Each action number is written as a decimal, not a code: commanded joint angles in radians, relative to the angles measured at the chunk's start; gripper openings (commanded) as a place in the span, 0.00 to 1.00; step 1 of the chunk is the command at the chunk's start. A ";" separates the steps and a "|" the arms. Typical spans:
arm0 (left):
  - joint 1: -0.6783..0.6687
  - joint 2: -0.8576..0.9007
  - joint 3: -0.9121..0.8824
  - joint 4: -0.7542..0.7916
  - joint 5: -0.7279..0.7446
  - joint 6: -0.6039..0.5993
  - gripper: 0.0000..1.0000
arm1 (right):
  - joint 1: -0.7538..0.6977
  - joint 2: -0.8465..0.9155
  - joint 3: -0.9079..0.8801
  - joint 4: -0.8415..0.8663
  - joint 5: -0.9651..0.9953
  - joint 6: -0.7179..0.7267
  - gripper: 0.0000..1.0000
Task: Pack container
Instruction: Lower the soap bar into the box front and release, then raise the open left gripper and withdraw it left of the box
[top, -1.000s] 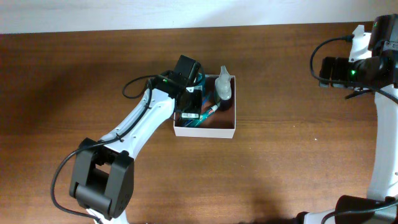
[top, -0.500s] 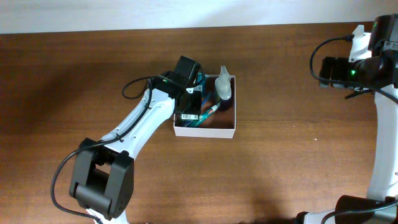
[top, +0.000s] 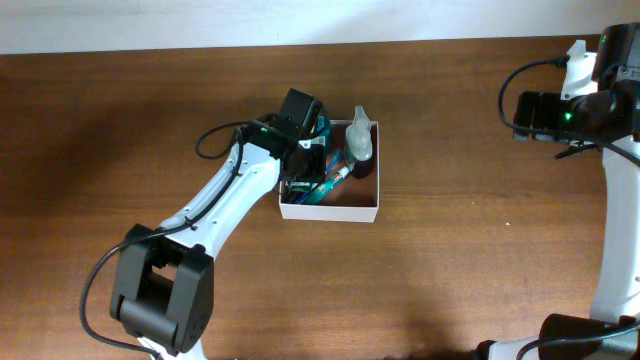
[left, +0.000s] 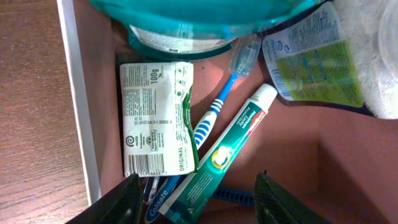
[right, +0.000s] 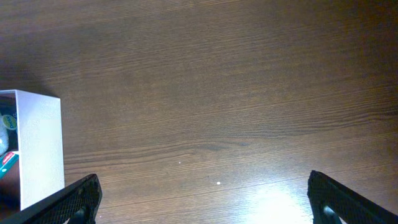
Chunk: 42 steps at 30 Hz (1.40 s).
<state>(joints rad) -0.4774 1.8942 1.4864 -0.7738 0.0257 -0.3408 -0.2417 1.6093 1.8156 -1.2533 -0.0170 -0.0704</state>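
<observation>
Hanging over the container (top: 330, 212) near the table's middle, the left gripper (left: 198, 200) has its jaws apart, holding nothing. A second ago its dark body covered about as much of the box. Now the toothpaste tube (left: 231, 149) lies exposed on the reddish-brown floor, so that item looks packed. Beside it lie a crinkled green-and-white paper packet (left: 157, 118), a slim blue-striped plastic toothbrush (left: 214, 109) and a plump clear bottle (left: 311, 59). Far right, the right gripper (right: 214, 205) spreads wide above the grained wooden table (right: 217, 93).

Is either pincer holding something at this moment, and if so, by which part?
Nothing is held. The left pincer is open above the toothpaste in the container; the right pincer is open over the table.
</observation>
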 joint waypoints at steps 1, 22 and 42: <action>0.002 -0.040 -0.008 0.003 0.003 -0.006 0.58 | -0.001 0.002 0.007 0.000 -0.005 0.008 0.99; 0.120 -0.206 0.012 -0.006 -0.121 0.024 0.63 | -0.001 0.002 0.007 0.000 -0.005 0.008 0.99; 0.360 -0.206 0.011 -0.076 -0.188 0.024 0.99 | -0.001 0.002 0.007 0.000 -0.005 0.008 0.99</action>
<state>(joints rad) -0.1200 1.7073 1.4864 -0.8486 -0.1505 -0.3248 -0.2417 1.6093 1.8156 -1.2533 -0.0170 -0.0708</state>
